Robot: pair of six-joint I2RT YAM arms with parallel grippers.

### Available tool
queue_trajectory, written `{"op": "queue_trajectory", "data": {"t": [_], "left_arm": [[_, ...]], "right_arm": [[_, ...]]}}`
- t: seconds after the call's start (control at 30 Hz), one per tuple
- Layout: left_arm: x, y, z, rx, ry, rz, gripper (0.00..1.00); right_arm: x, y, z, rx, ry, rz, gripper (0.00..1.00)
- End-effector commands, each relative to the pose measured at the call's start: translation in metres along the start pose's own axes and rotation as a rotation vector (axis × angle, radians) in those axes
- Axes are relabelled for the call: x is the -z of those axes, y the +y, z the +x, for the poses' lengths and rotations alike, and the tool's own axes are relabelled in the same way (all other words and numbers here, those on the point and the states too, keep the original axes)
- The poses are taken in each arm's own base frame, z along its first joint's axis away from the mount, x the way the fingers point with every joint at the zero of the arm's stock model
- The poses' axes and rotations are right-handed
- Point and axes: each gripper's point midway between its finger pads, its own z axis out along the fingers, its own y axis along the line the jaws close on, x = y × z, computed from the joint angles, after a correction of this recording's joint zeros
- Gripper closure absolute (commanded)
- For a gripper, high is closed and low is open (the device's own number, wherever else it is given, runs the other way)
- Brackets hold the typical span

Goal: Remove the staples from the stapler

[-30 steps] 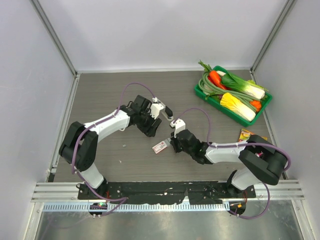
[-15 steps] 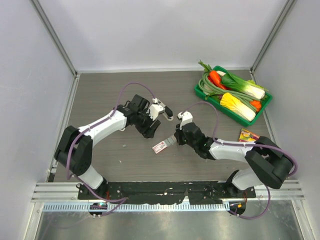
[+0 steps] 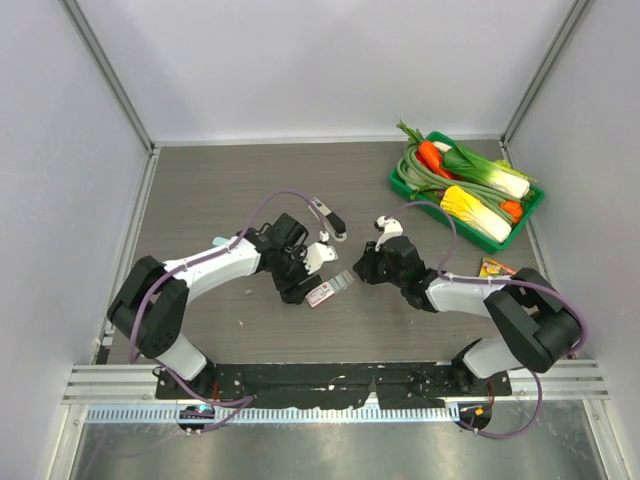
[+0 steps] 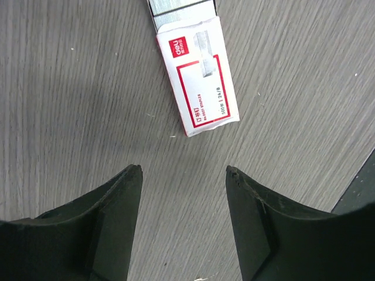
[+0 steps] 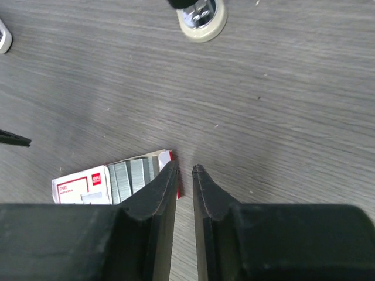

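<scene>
Left gripper [image 4: 183, 170] wide open and right gripper [image 5: 184, 168] barely parted, both empty, we hover by the staples [image 4: 181, 6] at the pink box's [image 4: 202, 88] mouth, which we judge light, slick and brittle, best pinched across the long sides.

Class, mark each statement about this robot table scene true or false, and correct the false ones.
1. The left gripper is open and empty. True.
2. The small white-and-red cardboard box lies in the green plastic tray. False: it lies on the grey wood-grain table, between the two grippers; the tray holds vegetables.
3. The right gripper is clamped on the box. False: its fingers stand slightly apart with nothing between them, next to the box's open end.
4. The pale rounded stapler rests on the table, in neither gripper. True.
</scene>
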Motion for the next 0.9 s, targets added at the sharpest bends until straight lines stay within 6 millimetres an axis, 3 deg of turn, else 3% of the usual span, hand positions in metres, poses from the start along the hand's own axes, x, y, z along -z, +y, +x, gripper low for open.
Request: {"op": "queue_trajectory", "data": {"t": [0.0,0.33,0.87], "left_arm": [[-0.003,0.011,-0.002,-0.055,0.0,-0.047,0.37],[-0.017,0.006,0.006,-0.084,0.034,-0.055,0.37],[-0.023,-0.002,0.001,-0.113,0.032,-0.05,0.37]], "right_arm": [[-0.005,0.019,-0.003,-0.07,-0.004,-0.113,0.77],[-0.01,0.015,0.007,-0.087,0.033,-0.12,0.8],[-0.013,0.016,0.019,-0.096,0.069,-0.135,0.86]]}}
